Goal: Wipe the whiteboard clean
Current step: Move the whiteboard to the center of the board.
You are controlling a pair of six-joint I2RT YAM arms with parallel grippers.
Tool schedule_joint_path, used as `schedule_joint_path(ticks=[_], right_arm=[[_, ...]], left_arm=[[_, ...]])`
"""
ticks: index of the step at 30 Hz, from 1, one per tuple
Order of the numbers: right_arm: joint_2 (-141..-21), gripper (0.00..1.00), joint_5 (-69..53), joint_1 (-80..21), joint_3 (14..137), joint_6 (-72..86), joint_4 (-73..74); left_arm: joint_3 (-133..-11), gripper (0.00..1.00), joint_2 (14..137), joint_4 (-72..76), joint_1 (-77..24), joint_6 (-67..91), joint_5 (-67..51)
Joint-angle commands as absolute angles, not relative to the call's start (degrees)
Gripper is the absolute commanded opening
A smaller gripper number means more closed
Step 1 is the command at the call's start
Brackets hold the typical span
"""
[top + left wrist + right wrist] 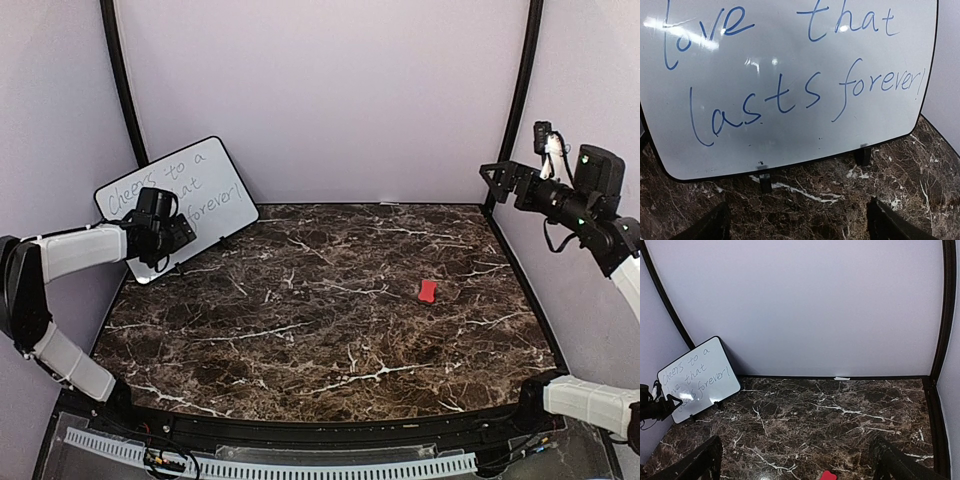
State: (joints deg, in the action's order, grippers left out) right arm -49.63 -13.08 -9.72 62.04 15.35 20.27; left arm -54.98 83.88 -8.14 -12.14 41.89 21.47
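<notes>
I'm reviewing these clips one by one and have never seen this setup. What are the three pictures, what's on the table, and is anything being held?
These are two robot arms bolted at the near edge of a dark marble-patterned table. The overhead picture looks down from behind them; the other two come from cameras on each wrist. A white rectangular whiteboard with a black frame stands tilted at the back left, blue handwriting unerased. A small red eraser block lies on the table toward the right. The left gripper hovers just in front of the board; the right gripper is raised at the right wall. Both sets of jaws are open and hold nothing.
</notes>
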Motion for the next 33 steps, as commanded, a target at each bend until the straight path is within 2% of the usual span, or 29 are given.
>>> schedule_joint_path(ticks=[1, 24, 33], right_arm=[[-48.91, 0.99, -13.91, -9.51, 61.20, 15.74, 19.02], [-49.74, 0.98, -16.18, -9.49, 60.46, 15.73, 18.29], [-49.51, 0.98, -16.99, -9.49, 59.15, 15.82, 17.58]], left_arm=[[-53.89, 0.92, 86.74, -5.93, -12.40, 44.04, 22.26], [-58.34, 0.88, 100.52, -6.52, -12.48, 46.53, 25.15], [-58.18, 0.77, 102.57, -3.58, -12.39, 46.32, 25.92]])
